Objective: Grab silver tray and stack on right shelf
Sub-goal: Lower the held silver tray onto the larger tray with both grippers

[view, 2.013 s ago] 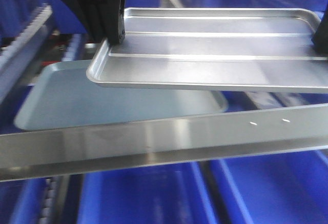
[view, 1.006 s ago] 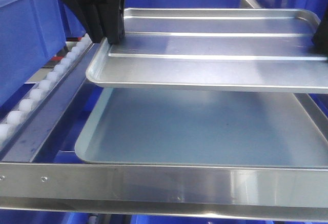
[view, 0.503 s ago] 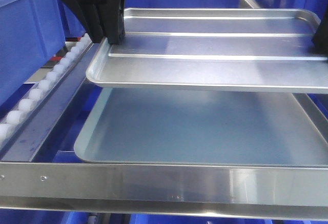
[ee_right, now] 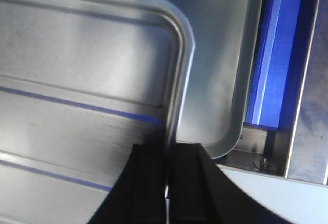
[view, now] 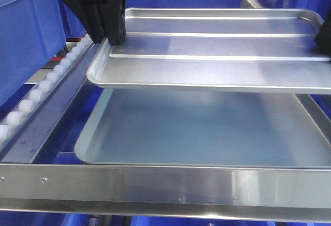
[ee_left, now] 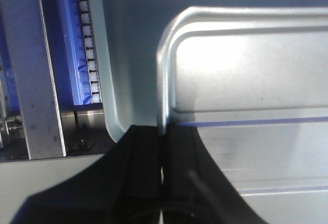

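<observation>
Aloft, silver tray (view: 207, 47) rim in left end effector (ee_left: 163, 134)

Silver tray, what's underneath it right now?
Below the silver tray, apart from it, lies the larger matte grey tray on the right shelf. The grey tray's far part is covered, so that end is unseen.

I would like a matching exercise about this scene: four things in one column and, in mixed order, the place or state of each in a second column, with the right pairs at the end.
Things:
1. silver tray
2. grey tray
3. white rollers
4. left gripper

Places or states:
A. in a row along the left rail of the rack
B. shut on a tray's rim
C. held in the air, above another tray
D. lying on the rack, below another tray

Pairs: 1-C, 2-D, 3-A, 4-B
</observation>
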{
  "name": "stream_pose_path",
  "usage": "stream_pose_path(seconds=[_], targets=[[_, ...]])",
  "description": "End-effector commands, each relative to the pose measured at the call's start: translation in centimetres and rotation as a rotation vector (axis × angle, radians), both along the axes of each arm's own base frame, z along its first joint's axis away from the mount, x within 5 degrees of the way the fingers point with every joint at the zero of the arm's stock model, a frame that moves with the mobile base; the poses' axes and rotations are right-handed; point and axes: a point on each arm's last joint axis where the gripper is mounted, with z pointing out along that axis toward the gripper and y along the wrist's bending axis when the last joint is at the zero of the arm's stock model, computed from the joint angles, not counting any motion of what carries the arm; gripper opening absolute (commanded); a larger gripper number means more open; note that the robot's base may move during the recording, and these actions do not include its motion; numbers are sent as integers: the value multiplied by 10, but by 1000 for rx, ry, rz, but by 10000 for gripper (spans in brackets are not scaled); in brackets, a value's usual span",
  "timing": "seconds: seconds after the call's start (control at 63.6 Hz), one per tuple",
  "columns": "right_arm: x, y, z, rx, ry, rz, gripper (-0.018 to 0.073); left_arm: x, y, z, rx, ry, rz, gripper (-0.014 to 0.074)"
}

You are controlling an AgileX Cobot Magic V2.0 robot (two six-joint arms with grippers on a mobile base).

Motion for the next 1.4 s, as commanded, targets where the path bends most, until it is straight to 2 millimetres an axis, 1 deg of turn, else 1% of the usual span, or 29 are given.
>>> stream_pose_path(seconds=[0.0, 0.22, 0.299, 0.44, 0.55, 0.645, 0.708, 0.802, 0.928, 1.069, 1.179, 1.305, 1.384], targets=[[3, 0, 20, 25, -138, 27, 57, -6, 5, 25, -45, -76, -23, -93], [3, 0, 20, 27, -143, 28, 57, -5, 5, 25, -45, -81, -24, -93], [3, 0, 20, 26, -141, 27, 57, -4, 4, 26, -37, -102, -61, -93], [5, 1, 21, 27, -144, 27, 57, 3, 7, 28, -59, -128, -55, -93], [13, 4, 28, 13, -139, 37, 57, 12, 13, 29, -76, -148, -29, -93], [25, 9, 35, -14, -115, 55, 57, 22, 17, 29, -103, -177, -10, -93], [35, 13, 36, -35, -84, 63, 57, 28, 18, 28, -117, -192, -4, -93], [50, 19, 38, -51, -57, 64, 57, 37, 13, 18, -123, -189, -23, -93], [71, 26, 29, -92, -31, 64, 57, 50, 5, -2, -95, -166, -32, -93], [89, 28, 5, -193, 10, 74, 57, 69, 1, -29, -72, -141, -14, -93], [103, 31, -14, -230, 36, 83, 57, 83, 0, -48, -66, -127, -1, -93], [117, 30, -33, -237, 65, 69, 57, 92, 0, -67, -43, -92, 13, -93], [123, 26, -40, -239, 80, 56, 57, 96, 1, -75, -32, -72, 24, -93]])
